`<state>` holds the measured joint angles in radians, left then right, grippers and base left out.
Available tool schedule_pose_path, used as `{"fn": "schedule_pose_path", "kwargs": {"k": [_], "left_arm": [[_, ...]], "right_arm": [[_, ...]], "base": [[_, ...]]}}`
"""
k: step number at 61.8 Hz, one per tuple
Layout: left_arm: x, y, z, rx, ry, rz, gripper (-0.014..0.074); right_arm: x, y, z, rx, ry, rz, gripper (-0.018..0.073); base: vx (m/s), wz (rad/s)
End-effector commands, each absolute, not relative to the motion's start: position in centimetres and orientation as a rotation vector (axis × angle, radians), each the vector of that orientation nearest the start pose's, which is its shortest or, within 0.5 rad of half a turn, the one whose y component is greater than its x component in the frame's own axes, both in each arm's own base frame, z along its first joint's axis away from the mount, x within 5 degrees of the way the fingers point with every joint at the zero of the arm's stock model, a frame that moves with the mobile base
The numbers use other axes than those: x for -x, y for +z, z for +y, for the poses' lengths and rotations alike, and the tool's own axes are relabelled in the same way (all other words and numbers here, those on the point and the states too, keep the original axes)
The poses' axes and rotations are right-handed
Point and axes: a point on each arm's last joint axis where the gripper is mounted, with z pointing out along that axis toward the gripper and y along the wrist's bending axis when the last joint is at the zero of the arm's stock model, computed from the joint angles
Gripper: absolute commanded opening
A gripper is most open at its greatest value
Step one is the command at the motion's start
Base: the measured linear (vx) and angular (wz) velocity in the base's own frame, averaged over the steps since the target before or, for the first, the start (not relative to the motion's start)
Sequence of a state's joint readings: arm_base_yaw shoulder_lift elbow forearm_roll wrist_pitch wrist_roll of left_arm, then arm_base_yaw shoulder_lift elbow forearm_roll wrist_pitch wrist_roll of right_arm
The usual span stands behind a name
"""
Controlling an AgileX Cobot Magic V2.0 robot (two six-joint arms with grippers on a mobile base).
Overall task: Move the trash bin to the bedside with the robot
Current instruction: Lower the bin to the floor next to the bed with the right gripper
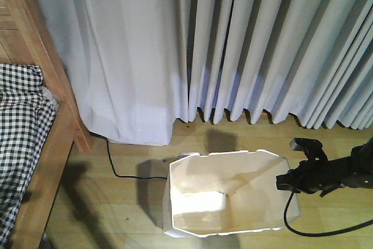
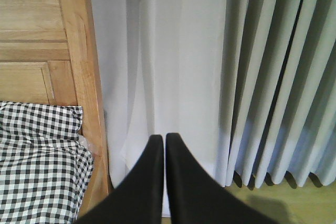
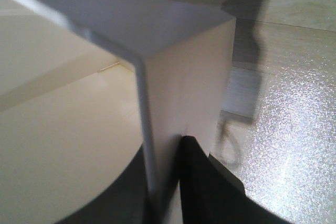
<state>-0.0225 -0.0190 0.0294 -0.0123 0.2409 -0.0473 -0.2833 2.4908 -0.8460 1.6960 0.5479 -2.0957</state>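
Looking at the front view, you see the trash bin (image 1: 201, 179) standing upright on the wooden floor (image 1: 116, 220), just below the pale curtain (image 1: 233, 45). It stands apart from the bed (image 1: 58, 86) at the left edge, and a black cable (image 1: 112, 158) lies on the floor between them. Your right gripper (image 1: 284, 180) reaches in from the right to the bin's right rim. Only the right wrist view shows the grip: the thin white wall runs between the jaws, with one black finger (image 3: 202, 182) against its outside, so the tool is clamped narrowly on the bin. Only the left wrist view shows your left gripper (image 2: 164, 142). Its tips nearly meet with nothing between them, pointing at the curtain beside the headboard and the checked bedding (image 2: 37, 161).
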Motion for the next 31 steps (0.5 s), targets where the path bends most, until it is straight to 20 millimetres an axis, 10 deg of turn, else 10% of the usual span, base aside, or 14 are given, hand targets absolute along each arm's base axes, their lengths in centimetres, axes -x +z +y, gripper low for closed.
{"fn": "schedule_pose_path", "kwargs": {"k": [1,31], "left_arm": [[-5.60,17.93,-0.18,0.035,-0.078,1.686,-0.0006],[-5.60,17.93,-0.18,0.035,-0.078,1.686,-0.0006]], "right_arm": [[-30.02,-3.18,-2.23,0.183,0.907,2.561,-0.0004],[-30.33,-3.09,-2.26,0.098,0.924,2.552,-0.0004]], "base": [[0.00,0.00],[0.00,0.00]]}}
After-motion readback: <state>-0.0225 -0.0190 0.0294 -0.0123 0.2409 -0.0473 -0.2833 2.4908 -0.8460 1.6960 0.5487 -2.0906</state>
